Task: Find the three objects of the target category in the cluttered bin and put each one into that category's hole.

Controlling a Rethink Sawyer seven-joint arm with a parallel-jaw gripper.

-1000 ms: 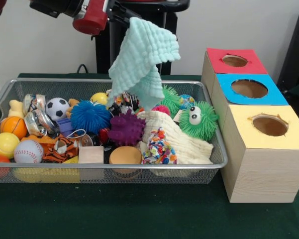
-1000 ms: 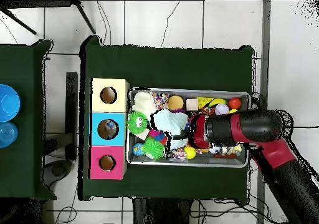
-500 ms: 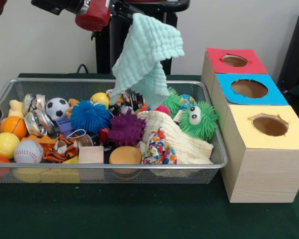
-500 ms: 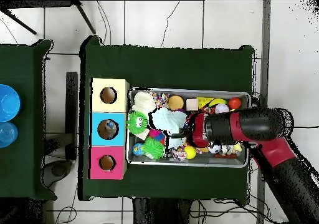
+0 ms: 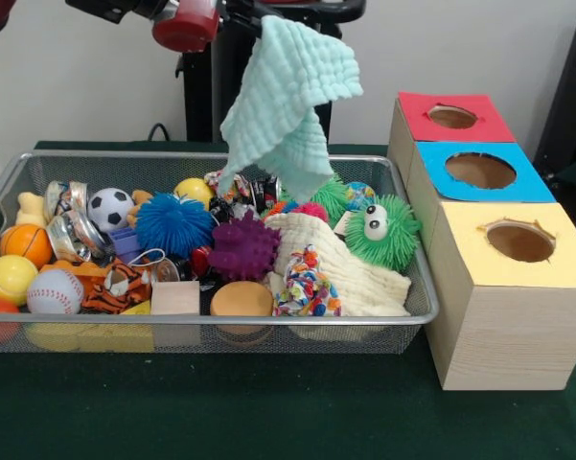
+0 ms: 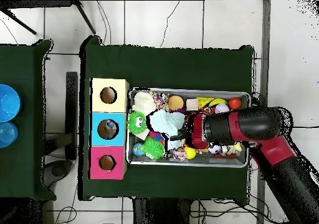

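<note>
Gripper (image 5: 257, 21) clamping mint cloth (image 5: 288, 105) by top corner, dangling it above wire bin (image 5: 220, 331), right of centre. Carry step underway. Next move needing travel toward boxes, choosing among red hole (image 5: 452, 117), blue hole (image 5: 480, 171), yellow hole (image 5: 519, 241); judging cloth bulky for opening.

Wall: plain off-white wall (image 5: 67, 86) at 12 o'clock.
Floor: pale tiled floor (image 6: 187, 22) with dark grout lines.
Desk: dark green cloth-covered desk (image 6: 168, 62); second green desk (image 6: 19, 165) at 9 o'clock.
</note>
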